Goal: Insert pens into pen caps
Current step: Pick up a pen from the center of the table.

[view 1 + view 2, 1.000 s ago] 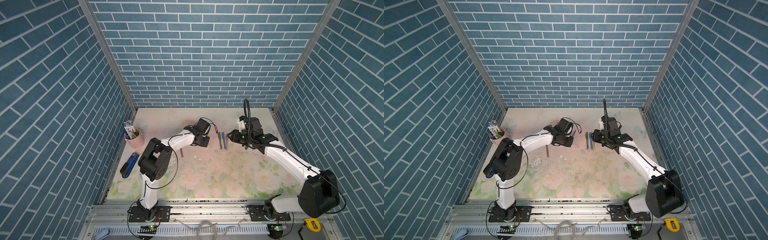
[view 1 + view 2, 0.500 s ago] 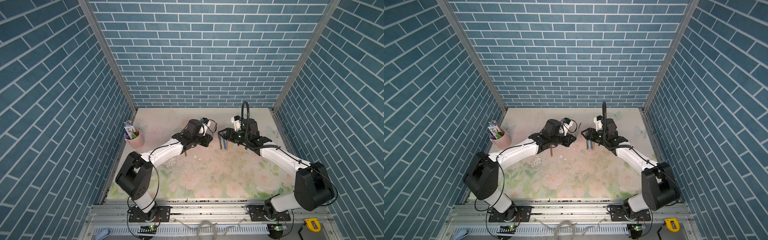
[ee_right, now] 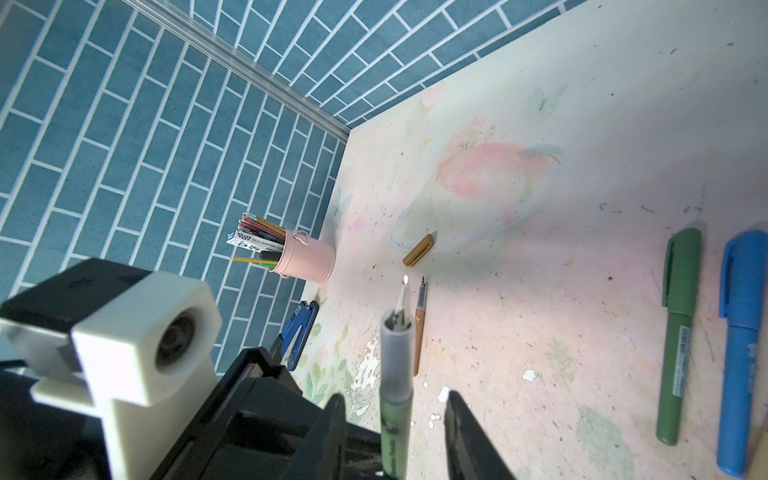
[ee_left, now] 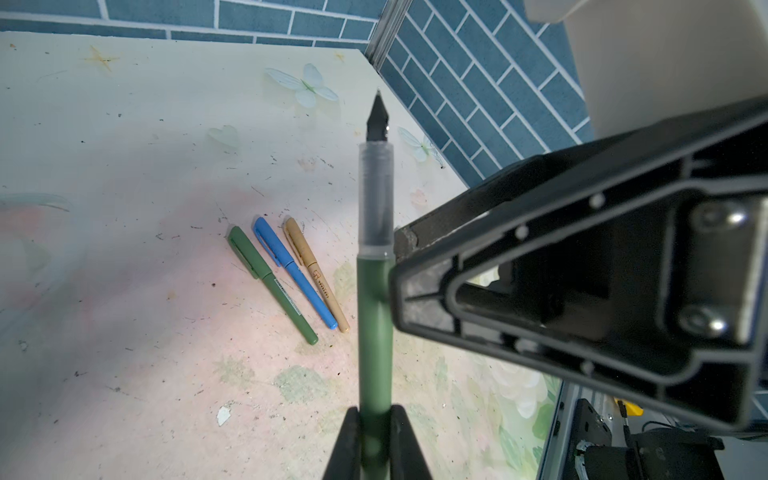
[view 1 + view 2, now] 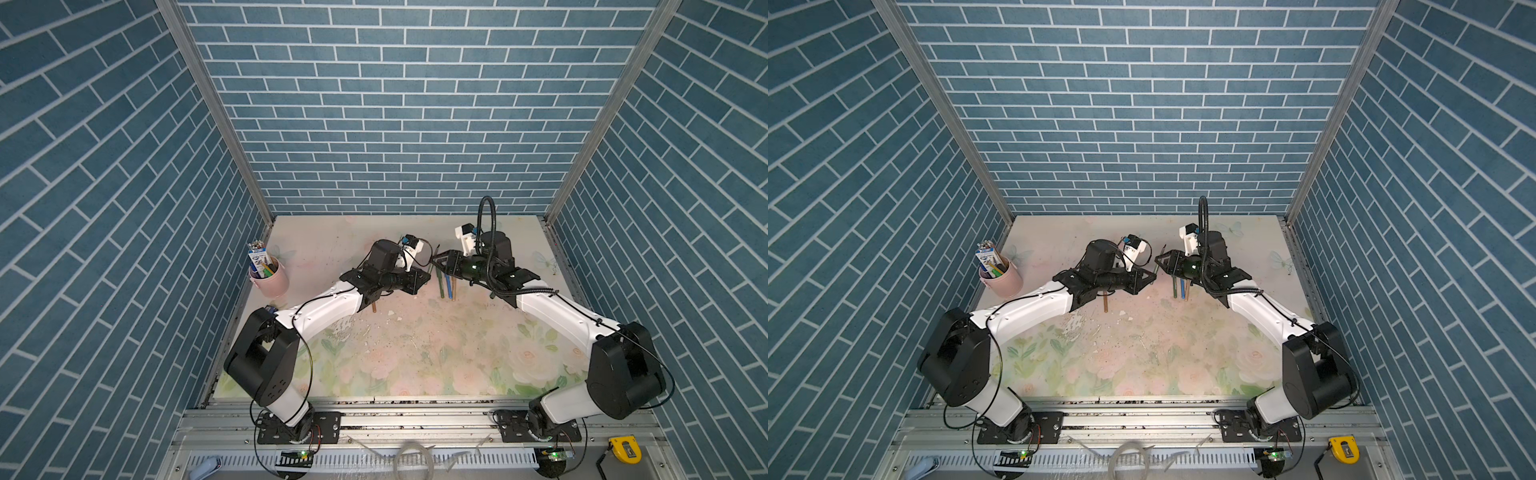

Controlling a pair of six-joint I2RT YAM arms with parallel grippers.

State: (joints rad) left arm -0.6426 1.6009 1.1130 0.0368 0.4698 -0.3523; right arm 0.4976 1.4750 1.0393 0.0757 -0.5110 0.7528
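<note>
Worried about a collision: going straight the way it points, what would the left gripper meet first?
Likely the right gripper, close beside the green pen that the left gripper holds, though depth is unclear.

You have soft, even light from above in both top views: the surface reads bright, shadows stay faint, and the mortar lines of the brick wall bow toward the frame corners. Your left wrist view is sharp on the uncapped green pen, with grey shade across the surface. Your right wrist view blurs that pen's near barrel, and its tip glints white.
</note>
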